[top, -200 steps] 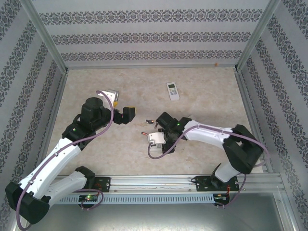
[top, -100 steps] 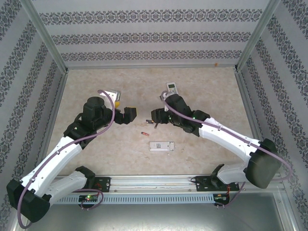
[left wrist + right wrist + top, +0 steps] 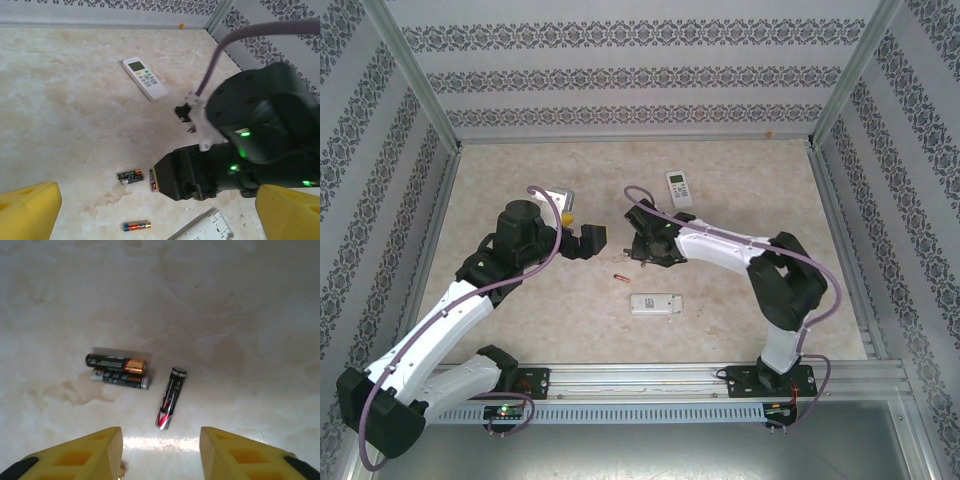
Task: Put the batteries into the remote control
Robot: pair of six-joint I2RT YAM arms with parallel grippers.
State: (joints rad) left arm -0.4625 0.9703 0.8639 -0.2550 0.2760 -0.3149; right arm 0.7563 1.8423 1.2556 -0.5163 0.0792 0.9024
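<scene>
Three dark batteries lie together on the marble table: a pair side by side (image 3: pixel 117 371) and one with red markings (image 3: pixel 170 397). My right gripper (image 3: pixel 160 440) hovers just over them, open, its yellow fingers (image 3: pixel 85 455) empty. A fourth battery, blue, red and gold (image 3: pixel 137 226), lies apart (image 3: pixel 618 277). A white remote (image 3: pixel 655 304) lies flat nearby, and its ribbed end (image 3: pixel 205 230) is visible. My left gripper (image 3: pixel 590 240) hangs open and empty to the left, facing the right gripper (image 3: pixel 642 248).
A second white remote with a screen and green buttons (image 3: pixel 678 188) lies further back. Patterned walls with metal rails (image 3: pixel 630 138) enclose the table. A small orange speck (image 3: pixel 770 131) sits at the far wall.
My right gripper has left the white remote, which now lies flat, swung toward the back and settled over the batteries. The left arm has barely moved.
</scene>
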